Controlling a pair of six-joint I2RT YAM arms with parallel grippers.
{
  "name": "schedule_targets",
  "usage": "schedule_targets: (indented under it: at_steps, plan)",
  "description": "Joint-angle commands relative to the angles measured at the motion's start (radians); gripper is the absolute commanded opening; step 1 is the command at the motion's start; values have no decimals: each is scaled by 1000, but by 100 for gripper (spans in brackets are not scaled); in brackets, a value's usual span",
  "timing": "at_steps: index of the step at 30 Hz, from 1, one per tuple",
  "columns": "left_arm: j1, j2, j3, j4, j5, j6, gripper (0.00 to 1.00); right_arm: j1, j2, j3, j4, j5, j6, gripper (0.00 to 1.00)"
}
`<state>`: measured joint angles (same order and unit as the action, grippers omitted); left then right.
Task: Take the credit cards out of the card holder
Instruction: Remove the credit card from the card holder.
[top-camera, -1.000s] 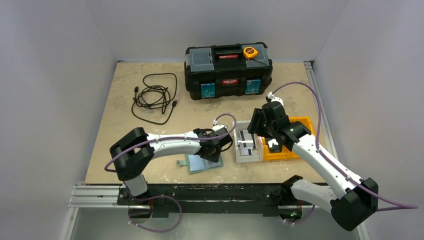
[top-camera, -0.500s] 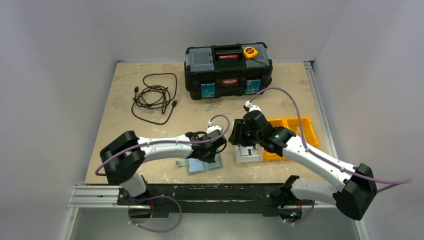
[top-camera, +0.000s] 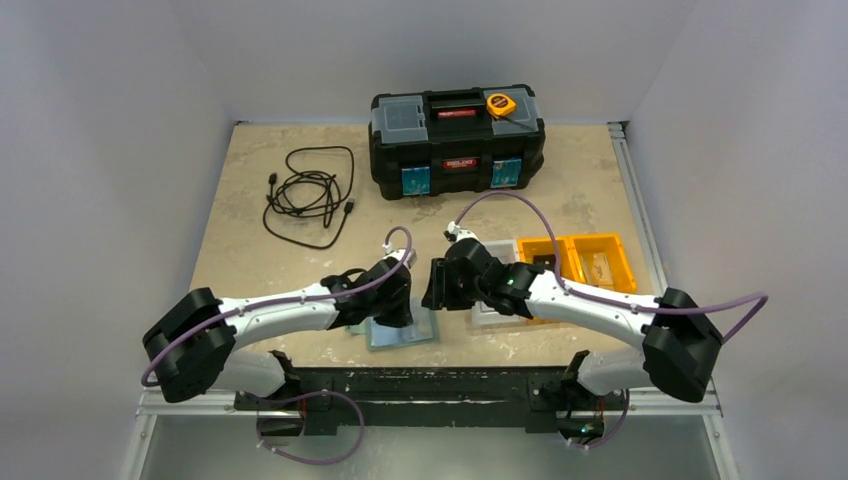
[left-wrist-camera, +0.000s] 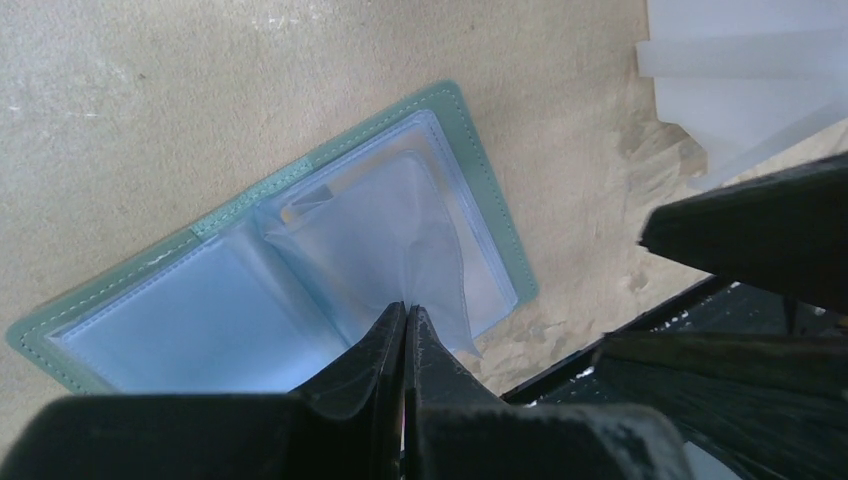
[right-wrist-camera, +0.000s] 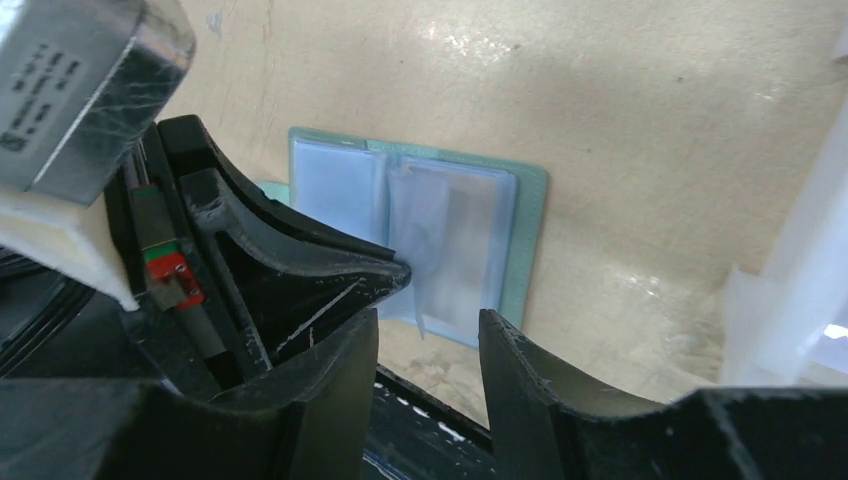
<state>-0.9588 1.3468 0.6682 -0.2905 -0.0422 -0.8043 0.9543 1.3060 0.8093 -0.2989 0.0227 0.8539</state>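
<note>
Tan table (top-camera: 240, 190), toolbox (top-camera: 457, 150), cable (top-camera: 310, 195), bins (top-camera: 627, 262), card holder (top-camera: 415, 332)

Open teal card holder (top-camera: 410, 333) flat at table (top-camera: 240, 240) near edge, left gripper (top-camera: 398, 312) lowered onto it, right gripper (top-camera: 432, 295) just beside, white bin (top-camera: 490, 319) partly under right arm, orange bin (top-camera: 590, 260) adjacent, black toolbox (top-camera: 457, 140) at rear, yellow tape measure (top-camera: 501, 104) on its lid, coiled black cable (top-camera: 310, 193) rear left.

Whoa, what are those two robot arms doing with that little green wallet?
The card holder lies open on the table, near the front edge. The left end effector is shut on a clear plastic sleeve inside it, pinching the sleeve's edge so it stands up a little. The right end effector hangs close beside it with its jaws open, holding nothing. No card shows in the pockets that can be seen.
</note>
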Motion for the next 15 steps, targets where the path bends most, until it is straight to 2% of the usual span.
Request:
schedule_targets:
  at_steps: [1, 15]
  plan:
    - [28, -60, -50, 133, 85, -16, 0, 8, 47, -1, 116, -20, 41, 41]
    - [56, -98, -125, 200, 132, -13, 0, 10, 231, 5, 267, -74, 68, 41]
